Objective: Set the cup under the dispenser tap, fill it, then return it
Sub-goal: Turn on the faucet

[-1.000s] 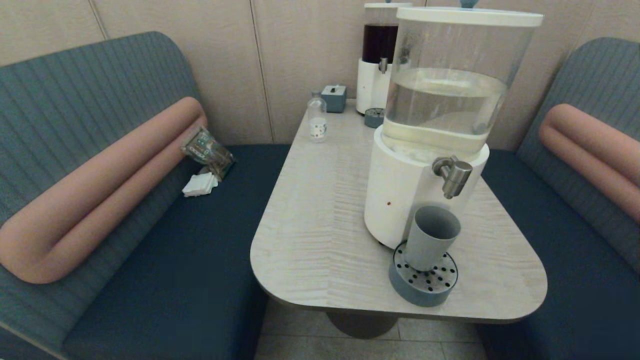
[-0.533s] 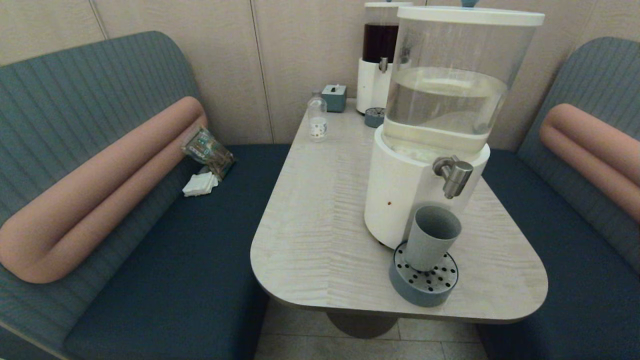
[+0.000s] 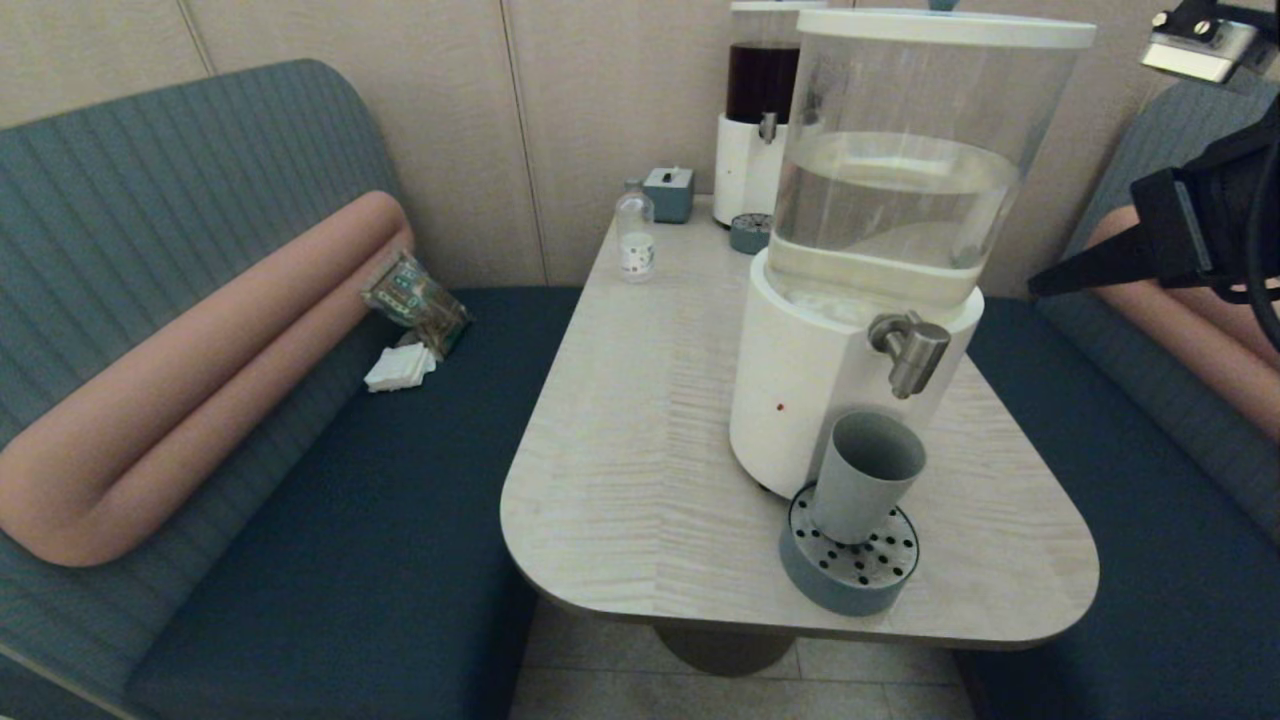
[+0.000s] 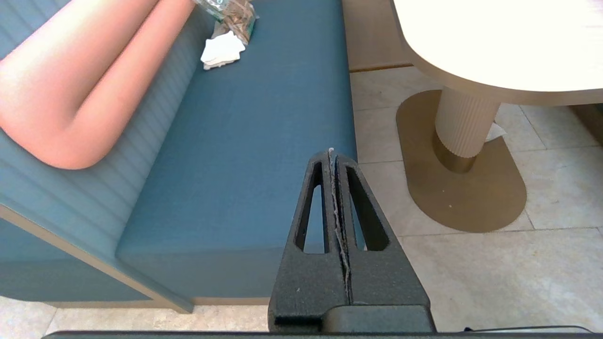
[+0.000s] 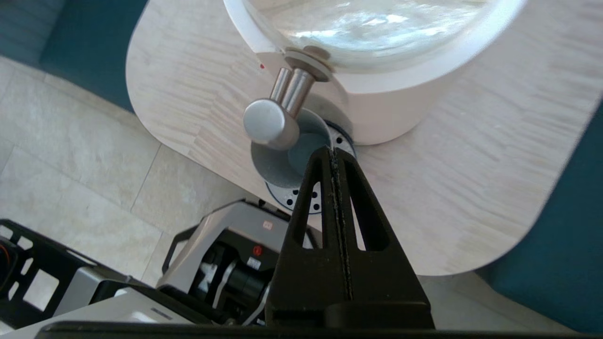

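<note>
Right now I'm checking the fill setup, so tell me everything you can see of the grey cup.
The cup is a plain grey-blue matte tumbler, slightly tapered, without handle. It stands upright, mouth open, on the perforated round drip tray against the white dispenser base, directly beneath the steel tap. Nothing grips it: the right pincer, shut, hangs off to its right, above the tap.

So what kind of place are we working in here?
Probably a café or restaurant booth. Padded teal benches flank a pedestal table carrying two drink dispensers: a large clear one and a dark-liquid one. The cup sits on a drip tray.
</note>
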Controlling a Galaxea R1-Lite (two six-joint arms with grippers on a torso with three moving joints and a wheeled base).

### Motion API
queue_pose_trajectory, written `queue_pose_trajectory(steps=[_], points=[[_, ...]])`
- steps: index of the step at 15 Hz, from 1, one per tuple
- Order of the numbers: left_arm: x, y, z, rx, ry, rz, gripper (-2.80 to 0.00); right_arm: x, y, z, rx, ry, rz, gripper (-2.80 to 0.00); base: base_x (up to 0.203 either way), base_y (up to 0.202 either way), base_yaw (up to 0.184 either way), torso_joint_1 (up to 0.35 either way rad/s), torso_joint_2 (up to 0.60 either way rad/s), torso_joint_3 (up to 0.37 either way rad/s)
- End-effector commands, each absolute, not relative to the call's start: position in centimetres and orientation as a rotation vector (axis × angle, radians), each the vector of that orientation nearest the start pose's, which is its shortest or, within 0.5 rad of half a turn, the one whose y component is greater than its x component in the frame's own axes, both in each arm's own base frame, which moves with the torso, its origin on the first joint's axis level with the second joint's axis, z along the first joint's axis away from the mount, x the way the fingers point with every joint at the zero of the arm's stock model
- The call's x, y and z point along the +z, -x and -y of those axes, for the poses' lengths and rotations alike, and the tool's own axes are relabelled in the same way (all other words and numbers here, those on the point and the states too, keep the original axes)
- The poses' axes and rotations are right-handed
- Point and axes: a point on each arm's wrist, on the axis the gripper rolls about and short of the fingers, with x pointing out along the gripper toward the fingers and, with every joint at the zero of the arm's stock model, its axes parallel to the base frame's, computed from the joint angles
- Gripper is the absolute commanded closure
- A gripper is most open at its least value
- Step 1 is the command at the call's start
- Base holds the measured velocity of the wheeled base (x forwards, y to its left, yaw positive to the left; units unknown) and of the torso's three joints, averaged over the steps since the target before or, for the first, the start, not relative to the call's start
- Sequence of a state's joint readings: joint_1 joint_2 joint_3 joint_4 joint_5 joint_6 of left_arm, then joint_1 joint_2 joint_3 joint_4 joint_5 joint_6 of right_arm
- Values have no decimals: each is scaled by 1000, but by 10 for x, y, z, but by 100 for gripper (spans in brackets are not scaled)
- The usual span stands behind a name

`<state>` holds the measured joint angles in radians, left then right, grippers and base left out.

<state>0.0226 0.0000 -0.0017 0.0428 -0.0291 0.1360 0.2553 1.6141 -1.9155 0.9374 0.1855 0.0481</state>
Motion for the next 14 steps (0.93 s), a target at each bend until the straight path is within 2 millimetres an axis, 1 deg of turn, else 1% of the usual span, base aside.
queue_pose_trajectory(steps=[1, 4, 10, 14], points=[[72, 23, 1, -9, -135, -44, 0, 350, -247, -71, 414, -21, -704, 0, 0, 0, 0, 0, 0, 0], [72, 23, 1, -9, -135, -44, 0, 342, -253, -72, 403, -3, -704, 0, 0, 0, 0, 0, 0, 0], [72, 23, 1, -9, -135, -44, 0, 338, -259, -76, 435, 25, -678, 0, 0, 0, 0, 0, 0, 0], [72, 23, 1, -9, -135, -44, 0, 333, -260, -90, 479, 45, -673, 0, 0, 0, 0, 0, 0, 0]])
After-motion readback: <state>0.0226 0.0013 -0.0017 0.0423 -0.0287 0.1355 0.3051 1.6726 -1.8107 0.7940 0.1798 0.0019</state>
